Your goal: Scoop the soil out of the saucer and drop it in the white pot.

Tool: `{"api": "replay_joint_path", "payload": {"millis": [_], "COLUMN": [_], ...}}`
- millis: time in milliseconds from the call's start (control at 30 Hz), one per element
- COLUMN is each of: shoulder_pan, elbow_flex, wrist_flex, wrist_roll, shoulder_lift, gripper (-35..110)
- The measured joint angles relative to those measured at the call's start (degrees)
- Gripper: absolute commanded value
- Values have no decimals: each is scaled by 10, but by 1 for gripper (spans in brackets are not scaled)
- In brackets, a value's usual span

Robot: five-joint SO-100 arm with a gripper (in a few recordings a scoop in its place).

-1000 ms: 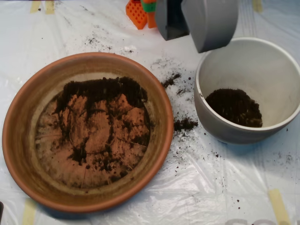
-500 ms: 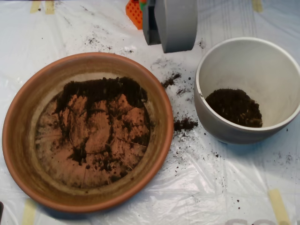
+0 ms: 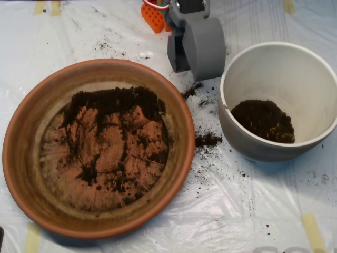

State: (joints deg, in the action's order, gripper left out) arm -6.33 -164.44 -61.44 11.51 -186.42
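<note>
The terracotta saucer (image 3: 21, 158) lies at the left. Dark soil (image 3: 113, 100) is banked along its far inner side, and thin smears and crumbs cover the rest of its floor. At the right stands the white pot (image 3: 284, 52), holding a mound of soil (image 3: 263, 120) in its near part. My grey scoop (image 3: 196, 50) hangs above the sheet at the top centre, between the saucer's far rim and the pot's left rim. It touches neither. Its two shells stand a little apart, so it is open, and I see no soil in it.
Clear plastic sheeting covers the table. Spilled soil (image 3: 208, 139) lies between saucer and pot, with more crumbs (image 3: 194, 90) just below the scoop. An orange block (image 3: 154, 16) sits at the top edge beside the arm. Yellow tape strips mark the sheet's corners.
The scoop has moved left from above the pot's far-left rim, then down toward the sheet between the two dishes. The soil in saucer and pot looks unchanged.
</note>
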Motion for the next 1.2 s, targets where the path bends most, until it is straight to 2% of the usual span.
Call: {"api": "replay_joint_path", "payload": {"millis": [133, 467, 600, 833, 1200], "shoulder_pan": [-23, -93, -120, -45, 2], "elbow_flex": [-41, -74, -88, -106, -126], "wrist_flex": [2, 20, 33, 40, 50], "wrist_roll": [-4, -22, -15, -56, -78], "shoulder_lift": [-11, -11, -11, -11, -11], "gripper": [19, 16, 10, 0, 2]}}
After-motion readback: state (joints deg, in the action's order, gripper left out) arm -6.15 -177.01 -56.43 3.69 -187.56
